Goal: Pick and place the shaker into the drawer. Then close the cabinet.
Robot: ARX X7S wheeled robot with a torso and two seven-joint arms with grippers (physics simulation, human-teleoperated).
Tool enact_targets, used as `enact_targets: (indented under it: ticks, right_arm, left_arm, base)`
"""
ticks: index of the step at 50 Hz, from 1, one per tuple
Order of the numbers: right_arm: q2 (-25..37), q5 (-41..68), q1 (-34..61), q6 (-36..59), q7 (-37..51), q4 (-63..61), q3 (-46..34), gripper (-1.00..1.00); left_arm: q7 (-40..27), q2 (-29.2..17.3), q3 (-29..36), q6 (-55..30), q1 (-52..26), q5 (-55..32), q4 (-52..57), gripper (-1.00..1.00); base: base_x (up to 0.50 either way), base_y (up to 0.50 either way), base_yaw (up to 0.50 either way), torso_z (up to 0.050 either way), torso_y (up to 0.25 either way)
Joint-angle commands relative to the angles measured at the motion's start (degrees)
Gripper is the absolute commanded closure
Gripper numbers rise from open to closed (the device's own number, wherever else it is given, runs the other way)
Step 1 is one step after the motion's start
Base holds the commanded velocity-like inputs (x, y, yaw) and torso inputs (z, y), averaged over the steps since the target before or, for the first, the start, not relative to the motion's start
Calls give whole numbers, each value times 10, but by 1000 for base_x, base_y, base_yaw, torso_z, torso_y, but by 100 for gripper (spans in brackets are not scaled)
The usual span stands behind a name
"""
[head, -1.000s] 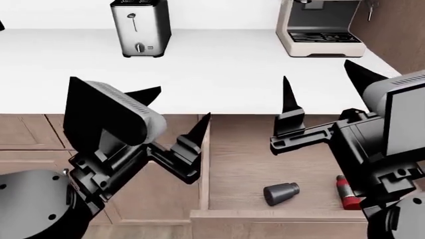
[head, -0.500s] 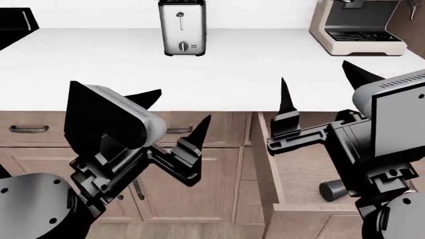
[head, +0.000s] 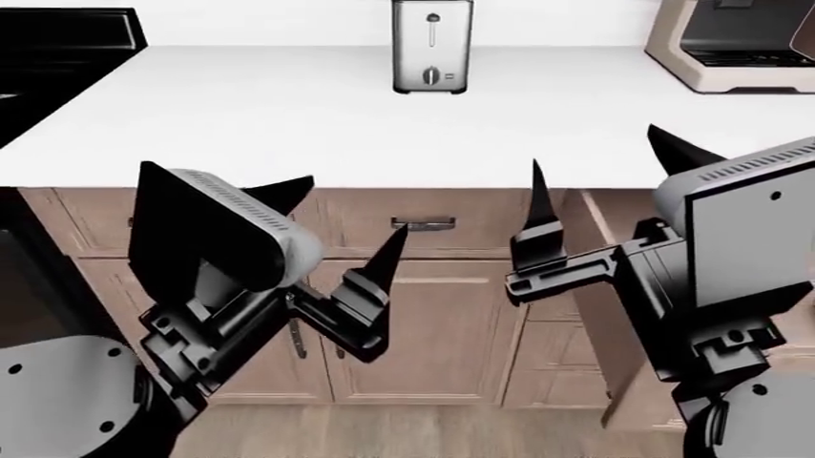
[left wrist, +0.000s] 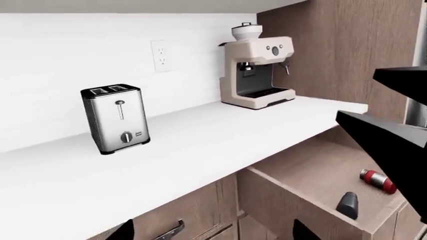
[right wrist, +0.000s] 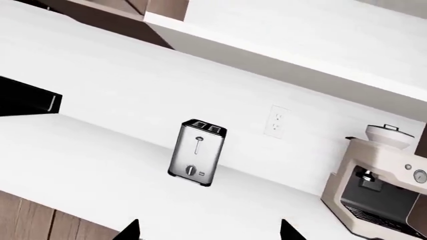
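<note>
**Shaker lies in the open drawer; both grippers empty**

At the lower right of the left wrist view, the shaker [left wrist: 377, 181] lies on its side on the flat wooden floor of the drawer [left wrist: 308, 172], which stands pulled out below the white countertop [left wrist: 167, 150]. A dark grey cylinder [left wrist: 347, 205] lies near it, apart from it. So the placing looks done, and closing is probably what remains.

The shaker looks small, stiff and light, and its smooth round body would likely roll or slip. If it had to be taken again, the red body, across its width, seems the best hold, not the metal cap.

In the head view the left gripper [head: 342, 243] and the right gripper [head: 598, 186] hang in front of the cabinet fronts with their fingers spread apart and nothing between them.

Much is hidden. The head view shows only a side wall of the drawer at its right edge, behind the right arm; the shaker is not seen there. The drawer's front and handle cannot be made out. The toaster [head: 432, 45] and coffee machine [left wrist: 257, 70] stand on the countertop.
</note>
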Motion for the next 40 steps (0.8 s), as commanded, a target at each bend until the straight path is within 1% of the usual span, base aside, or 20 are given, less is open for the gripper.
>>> enact_targets:
  ticks: [1,9,13,16,18,22,25,28,31,36,40]
  right_arm:
    - [1,-13,-8,-4,-4,0,-7,-100]
    - [3,-14,-11,-7,-3,0,-9,-100]
    - [3,-21,-16,-12,-8,2,-11,-100]
    - [-12,-37,-27,-31,-25,30,-12,-100]
    - [-30,-88,-30,-51,-66,67,-38,-100]
    - [-79,-177,12,-87,-146,179,-101,-100]
    - [-119,-233,63,-118,-203,283,-141,-100]
    - [-152,-277,118,-142,-247,379,-172,-100]
    - [-179,-308,148,-170,-275,454,-191,-100]
    - [-223,-334,183,-211,-309,559,-202,-100]
    - [-265,-347,232,-233,-337,639,-209,-100]
  left_arm:
    - [5,4,5,6,13,15,-1,-100]
    - [1,5,4,4,11,9,0,-100]
    - [7,8,9,14,30,30,-2,-100]
    - [5,25,14,22,41,50,-26,-100]
    - [-4,49,17,38,56,86,-64,-100]
    - [-15,108,10,83,71,156,-183,-100]
    - [-22,154,4,95,50,190,-276,-100]
    - [-25,195,-2,93,9,217,-353,-100]
    - [-24,230,-10,105,-21,240,-427,-100]
    - [1,280,-11,127,-50,267,-533,-100]
    - [24,332,-9,140,-80,286,-639,-100]
  base:
    - [-119,500,0,0,0]
    - [-119,500,0,0,0]
    - [-123,500,0,0,0]
    - [-32,427,0,0,0]
    - [0,0,0,0,0]
    - [0,0,0,0,0]
    - [0,0,0,0,0]
    - [0,0,0,0,0]
    - [0,0,0,0,0]
    - [0,0,0,0,0]
    - [0,0,0,0,0]
